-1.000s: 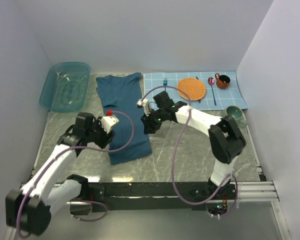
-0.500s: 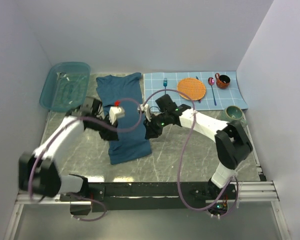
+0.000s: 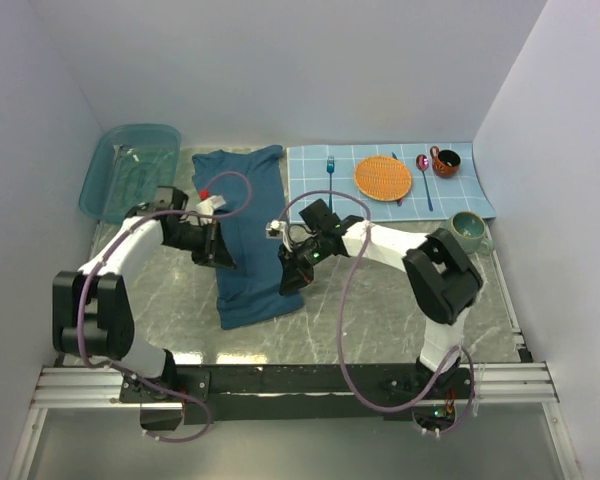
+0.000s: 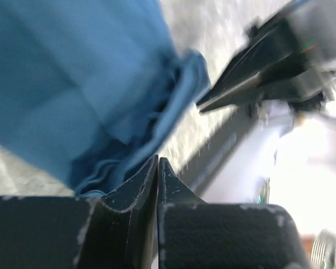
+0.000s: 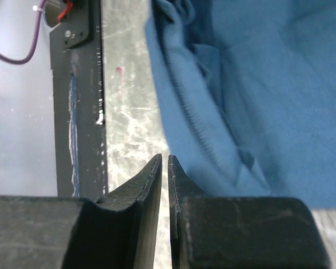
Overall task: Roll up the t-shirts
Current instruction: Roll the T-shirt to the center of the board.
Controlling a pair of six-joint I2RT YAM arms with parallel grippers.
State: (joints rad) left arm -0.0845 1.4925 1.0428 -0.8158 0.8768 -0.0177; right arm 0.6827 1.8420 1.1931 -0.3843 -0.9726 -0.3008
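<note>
Left wall point(image 3: 30, 150) runs close along the table's left edge. Translucent blue tub point(image 3: 140, 128) sits in the far left corner, with only a thin strip of bare table between it and the shirt.

Left gripper point(image 4: 158, 162) reaches in from the left and sits at the left edge of the t-shirt point(image 3: 245, 200), about midway along it. Jaws are pressed almost together, a hairline slit between them. Tips are in the air above the shirt, short of the hem. No cloth is pinched.

The t-shirt is dark teal and folded into a long strip. It lies flat, centre-left on the table, and runs from near the back wall point(image 3: 300, 70) toward the near side. Its far right edge is just beside the placemat.

Right gripper point(image 5: 164, 159) is at the shirt's right edge near its near end. Jaws are nearly closed with nothing between them. Tips are over the shirt, just inside its right edge.

Table point(image 3: 370, 300) is grey-green marble. It is open on the near side of the shirt as far as the black rail point(image 3: 310, 378). It is also open right of the shirt, where the right arm crosses it.

At far right, the light blue checked placemat point(image 3: 310, 185) carries a fork point(image 3: 331, 165), orange plate point(image 3: 383, 177), spoon point(image 3: 426, 180) and brown cup point(image 3: 445, 161). A green bowl point(image 3: 471, 230) sits off the mat's near right corner, close to the right wall point(image 3: 560, 150).
</note>
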